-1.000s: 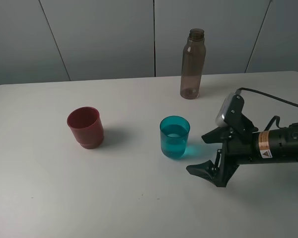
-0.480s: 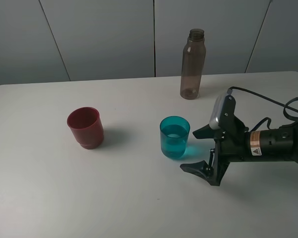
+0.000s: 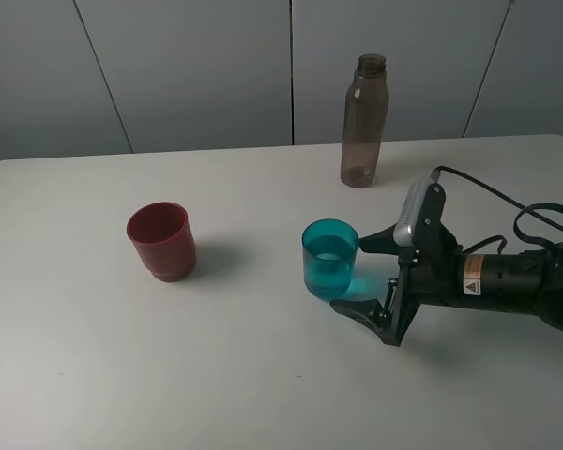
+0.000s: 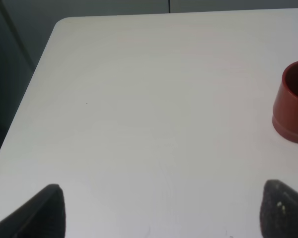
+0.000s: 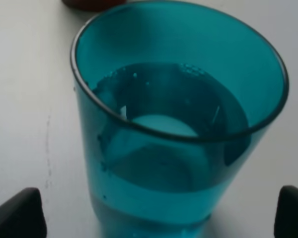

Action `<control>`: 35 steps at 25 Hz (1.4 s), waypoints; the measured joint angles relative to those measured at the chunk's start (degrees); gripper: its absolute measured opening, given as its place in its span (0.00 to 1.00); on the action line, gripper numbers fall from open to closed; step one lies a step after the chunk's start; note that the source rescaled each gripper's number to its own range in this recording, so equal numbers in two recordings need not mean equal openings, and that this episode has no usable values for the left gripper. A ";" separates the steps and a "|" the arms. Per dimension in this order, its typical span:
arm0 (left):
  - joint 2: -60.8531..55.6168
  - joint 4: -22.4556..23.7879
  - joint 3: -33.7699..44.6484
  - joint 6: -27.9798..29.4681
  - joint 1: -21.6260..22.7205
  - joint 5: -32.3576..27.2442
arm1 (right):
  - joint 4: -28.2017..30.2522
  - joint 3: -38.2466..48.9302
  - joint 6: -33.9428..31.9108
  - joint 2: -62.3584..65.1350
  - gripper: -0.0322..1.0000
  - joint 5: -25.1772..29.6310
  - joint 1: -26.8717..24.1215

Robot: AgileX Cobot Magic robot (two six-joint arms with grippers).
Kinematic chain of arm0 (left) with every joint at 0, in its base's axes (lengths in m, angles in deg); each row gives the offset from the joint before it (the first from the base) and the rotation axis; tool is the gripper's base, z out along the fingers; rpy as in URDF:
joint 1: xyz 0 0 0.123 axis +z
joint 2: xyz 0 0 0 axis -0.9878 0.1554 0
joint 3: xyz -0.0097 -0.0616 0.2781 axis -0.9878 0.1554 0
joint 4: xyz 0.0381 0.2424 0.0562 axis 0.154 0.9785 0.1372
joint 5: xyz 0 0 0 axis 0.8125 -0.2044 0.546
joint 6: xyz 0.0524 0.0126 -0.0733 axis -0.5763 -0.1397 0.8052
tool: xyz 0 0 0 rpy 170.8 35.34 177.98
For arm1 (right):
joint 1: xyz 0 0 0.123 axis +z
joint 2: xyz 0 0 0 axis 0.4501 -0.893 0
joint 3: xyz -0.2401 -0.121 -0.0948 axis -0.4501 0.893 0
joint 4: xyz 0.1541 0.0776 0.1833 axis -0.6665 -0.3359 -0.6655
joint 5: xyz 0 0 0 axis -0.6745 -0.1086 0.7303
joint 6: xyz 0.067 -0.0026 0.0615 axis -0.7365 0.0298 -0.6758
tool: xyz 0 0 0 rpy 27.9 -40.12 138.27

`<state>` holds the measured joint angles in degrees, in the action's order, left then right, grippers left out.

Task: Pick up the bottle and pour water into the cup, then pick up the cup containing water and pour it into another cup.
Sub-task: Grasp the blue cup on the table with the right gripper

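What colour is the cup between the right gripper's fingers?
Translucent teal-blue; the cup shows best in the right wrist view.

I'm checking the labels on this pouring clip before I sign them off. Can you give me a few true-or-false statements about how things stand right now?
1. The teal cup has water in it. True.
2. The right gripper is shut on the teal cup. False: its jaws stand wide open at the cup's side and have not closed on it.
3. The bottle lies on its side. False: it stands upright near the back of the table.
4. In the high view, the red cup stands to the left of the teal cup. True.
5. The left gripper holds the red cup. False: it is open and the red cup stands apart from it.
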<state>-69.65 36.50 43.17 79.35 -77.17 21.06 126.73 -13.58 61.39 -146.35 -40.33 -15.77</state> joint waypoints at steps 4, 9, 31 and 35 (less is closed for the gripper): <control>0.00 0.00 0.00 0.00 0.00 0.00 | 0.20 -1.94 0.13 -1.10 1.00 -1.41 0.00; 0.00 0.00 0.00 0.40 0.00 0.00 | 0.34 -2.85 0.24 -1.22 1.00 -1.94 0.00; 0.00 0.00 0.00 0.00 0.00 0.00 | 5.83 -5.77 -2.92 -1.59 1.00 -3.22 0.00; 0.00 0.00 0.00 0.00 0.00 0.00 | 6.12 -6.78 -3.99 -2.18 1.00 -2.73 0.66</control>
<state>-69.65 36.50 43.17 79.35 -77.17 21.06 132.85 -20.36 57.40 -148.53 -43.05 -15.10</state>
